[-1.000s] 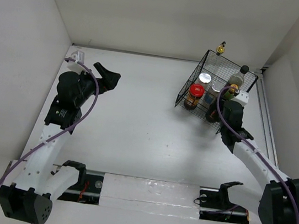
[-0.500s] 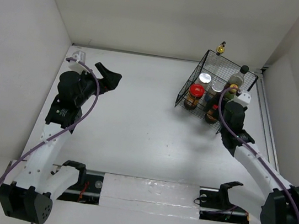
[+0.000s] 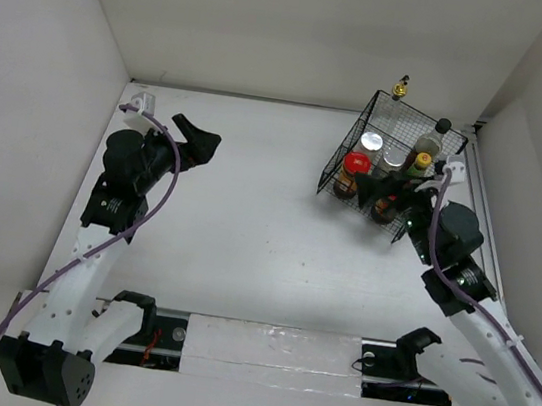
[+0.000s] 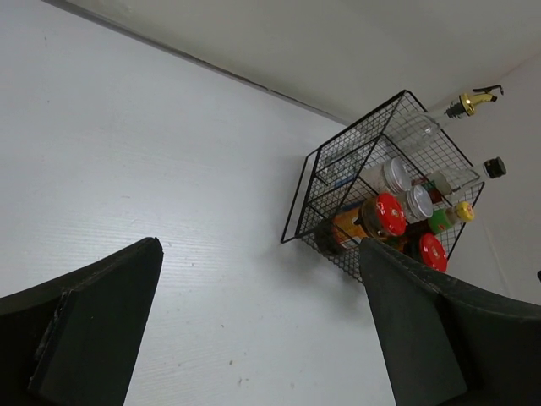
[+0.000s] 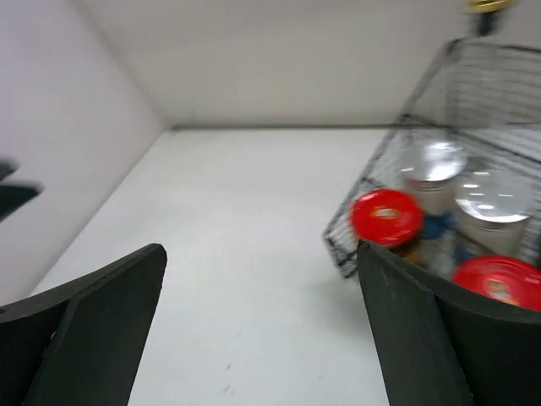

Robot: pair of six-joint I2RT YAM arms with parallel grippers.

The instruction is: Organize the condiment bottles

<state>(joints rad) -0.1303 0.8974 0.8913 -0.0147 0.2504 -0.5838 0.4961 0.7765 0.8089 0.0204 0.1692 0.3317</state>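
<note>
The condiment bottles stand in a black wire basket at the back right. Two red-lidded jars, two silver-capped white ones, a yellow-capped green bottle and a black-capped clear bottle are inside. The gold-topped clear bottle is at the far rim. My right gripper is open and empty, just in front of the basket's near side, partly hiding the second red-lidded jar. My left gripper is open and empty at the far left, well away from the basket.
White walls close the table at the back, left and right. The basket sits near the back right corner. The left wrist view shows the red lids, the silver caps and the gold top. The arm bases sit at the near edge.
My right arm has risen and turned, so its open jaws now point left along the basket's front. The left arm has not moved.
</note>
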